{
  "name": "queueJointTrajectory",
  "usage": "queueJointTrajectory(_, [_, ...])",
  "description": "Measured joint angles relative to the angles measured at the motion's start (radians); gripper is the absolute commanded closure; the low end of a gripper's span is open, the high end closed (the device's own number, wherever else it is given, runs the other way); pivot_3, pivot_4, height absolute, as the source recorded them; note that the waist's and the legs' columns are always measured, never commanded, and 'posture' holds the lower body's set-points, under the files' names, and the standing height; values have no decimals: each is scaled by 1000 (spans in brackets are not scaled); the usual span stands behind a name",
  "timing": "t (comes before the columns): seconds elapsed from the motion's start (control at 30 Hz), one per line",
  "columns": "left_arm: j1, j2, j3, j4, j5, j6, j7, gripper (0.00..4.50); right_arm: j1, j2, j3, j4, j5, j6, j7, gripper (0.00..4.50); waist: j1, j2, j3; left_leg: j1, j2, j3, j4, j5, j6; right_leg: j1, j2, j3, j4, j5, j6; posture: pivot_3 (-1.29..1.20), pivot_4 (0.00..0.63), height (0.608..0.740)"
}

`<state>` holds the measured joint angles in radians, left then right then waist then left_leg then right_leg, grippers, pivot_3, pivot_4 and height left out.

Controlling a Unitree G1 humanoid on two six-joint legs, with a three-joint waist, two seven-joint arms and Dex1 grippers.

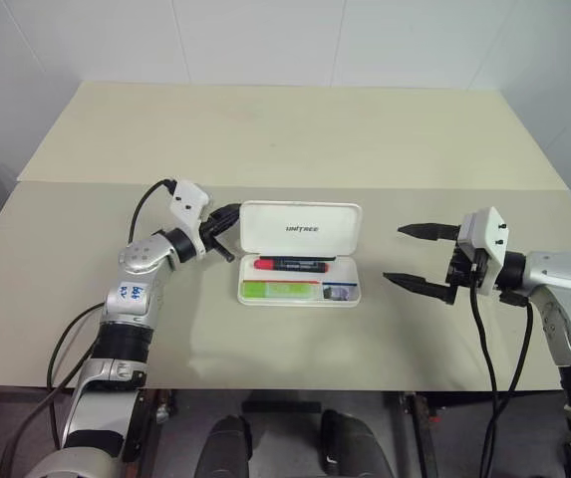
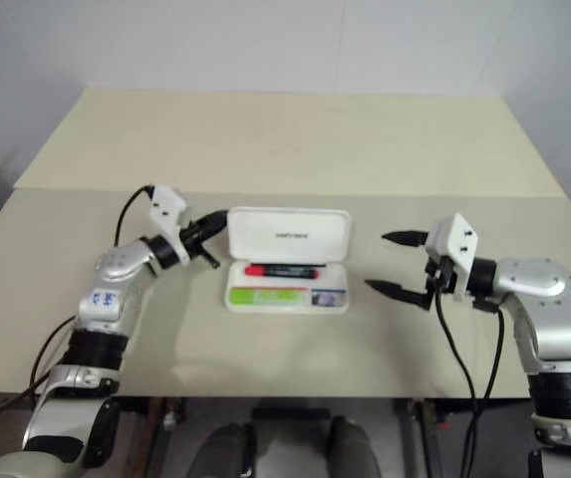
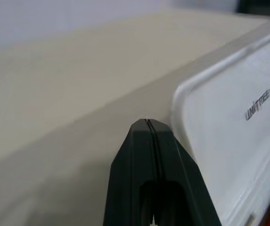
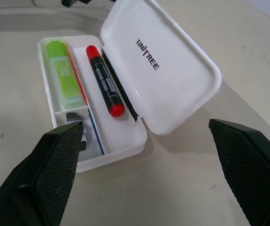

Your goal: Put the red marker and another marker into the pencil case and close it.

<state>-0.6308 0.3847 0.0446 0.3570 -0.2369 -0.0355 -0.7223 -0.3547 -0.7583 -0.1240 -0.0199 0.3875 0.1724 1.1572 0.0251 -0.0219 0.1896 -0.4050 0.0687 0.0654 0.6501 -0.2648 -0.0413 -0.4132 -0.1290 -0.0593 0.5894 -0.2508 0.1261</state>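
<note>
The white pencil case (image 1: 351, 296) lies open at the table's middle, its "UNITREE" lid (image 1: 300, 228) standing up at the back. The red marker (image 1: 291, 265) rests in the rear compartment. The lime-green marker (image 1: 280, 290) lies in the front compartment. My left gripper (image 1: 231, 213) is shut and empty, its tip right at the lid's left edge; I cannot tell if it touches. In the left wrist view the closed fingers (image 3: 146, 141) sit beside the lid (image 3: 233, 141). My right gripper (image 1: 393, 254) hangs open and empty, to the right of the case and apart from it.
A small dark stubby object (image 4: 76, 129) sits in the case's small front-right compartment. The beige table (image 1: 285, 139) stretches bare behind and beside the case. A seam runs across it behind the case.
</note>
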Motion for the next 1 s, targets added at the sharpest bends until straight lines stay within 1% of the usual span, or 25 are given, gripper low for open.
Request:
queueJointTrajectory(0.1, [8,14,0,15,0,-125,-79,4482,22,14,0,-21,1,1,-15,0,0,0,0,0,0,0,0,0,0,0,0,0,0,0,0,0,150,740])
queueJointTrajectory(0.23, [11,32,-4,40,1,-204,-161,4482,33,24,0,-31,1,1,-34,0,2,0,0,0,0,0,1,0,0,0,0,0,-2,0,0,0,150,740])
queueJointTrajectory(0.47, [11,59,-56,58,26,-261,-253,4482,51,26,0,-51,10,2,-53,0,1,0,0,0,0,0,1,0,1,0,0,0,-1,0,0,0,150,740])
queueJointTrajectory(0.7, [16,74,-161,39,67,-271,-369,4482,75,26,-2,-60,17,3,-63,0,1,0,0,0,0,0,1,0,1,0,0,0,0,0,0,0,150,740])
queueJointTrajectory(0.87, [26,76,-230,36,147,-266,-359,4482,100,27,-5,-84,23,3,-87,0,2,0,0,0,0,0,2,-3,6,0,0,0,0,0,0,0,150,740])
queueJointTrajectory(1.0, [12,75,-253,29,185,-245,-326,4482,122,30,-8,-125,34,4,-115,0,2,0,0,2,0,0,4,-3,6,2,0,0,1,0,0,0,150,740])
